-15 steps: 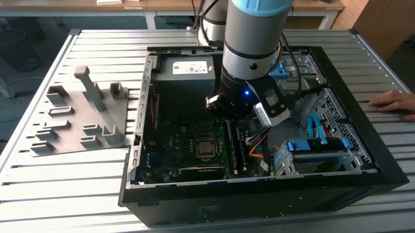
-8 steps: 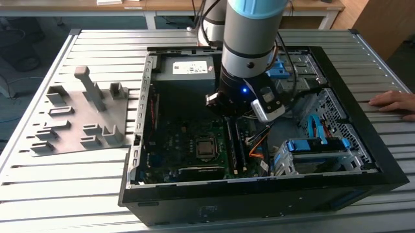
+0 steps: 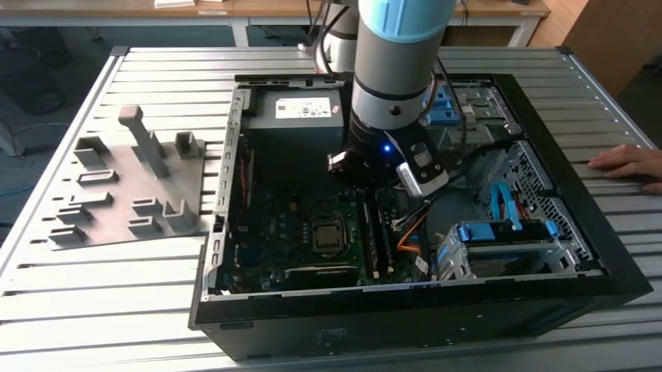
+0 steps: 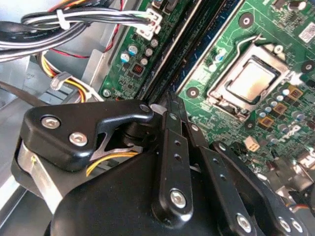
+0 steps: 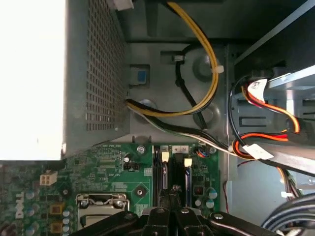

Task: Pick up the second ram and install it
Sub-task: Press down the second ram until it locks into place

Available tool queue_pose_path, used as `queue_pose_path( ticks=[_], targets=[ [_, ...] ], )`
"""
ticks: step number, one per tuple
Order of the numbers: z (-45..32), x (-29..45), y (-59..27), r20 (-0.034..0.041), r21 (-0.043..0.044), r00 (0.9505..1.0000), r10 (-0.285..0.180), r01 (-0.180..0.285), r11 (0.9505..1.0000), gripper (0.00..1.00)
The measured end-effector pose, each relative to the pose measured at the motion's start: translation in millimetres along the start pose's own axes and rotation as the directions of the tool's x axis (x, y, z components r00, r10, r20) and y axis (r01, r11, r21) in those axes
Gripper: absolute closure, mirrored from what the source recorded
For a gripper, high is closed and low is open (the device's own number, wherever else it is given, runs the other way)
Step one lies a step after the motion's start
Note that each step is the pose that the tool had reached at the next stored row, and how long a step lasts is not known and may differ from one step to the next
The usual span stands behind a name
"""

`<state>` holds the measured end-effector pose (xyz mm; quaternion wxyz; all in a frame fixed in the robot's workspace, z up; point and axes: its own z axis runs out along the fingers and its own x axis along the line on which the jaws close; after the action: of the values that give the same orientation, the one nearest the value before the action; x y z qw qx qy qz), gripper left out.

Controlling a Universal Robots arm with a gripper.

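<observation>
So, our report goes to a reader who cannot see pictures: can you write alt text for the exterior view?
A robot arm reaches down into an open black computer case lying on a slatted metal table, its gripper low over the motherboard. A grey slotted tray lies beside the case on the exterior view's left, and a person's hand rests on the table at its right.

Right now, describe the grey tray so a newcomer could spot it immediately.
Find the open black computer case on the slatted metal table. Beside it, toward the exterior view's left, lies the grey plastic tray. A flat slab with upright posts and slots, it carries no wires or boards.
</observation>
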<state>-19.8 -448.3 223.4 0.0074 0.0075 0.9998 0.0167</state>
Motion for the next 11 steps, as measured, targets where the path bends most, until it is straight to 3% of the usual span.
queue_pose_path(
  ticks=[7, 9, 11],
  targets=[
    [7.8, 0.2, -0.4, -0.0004, 0.0008, 1.0, 0.0, 0.0, 1.0, 0.9],
    [5.3, -0.1, 0.2, 0.0004, -0.0012, 1.0, 0.0, 0.0, 1.0, 0.9],
    [-3.5, -0.1, 0.4, 0.0004, -0.0011, 1.0, 0.0, 0.0, 1.0, 0.9]
  ],
)
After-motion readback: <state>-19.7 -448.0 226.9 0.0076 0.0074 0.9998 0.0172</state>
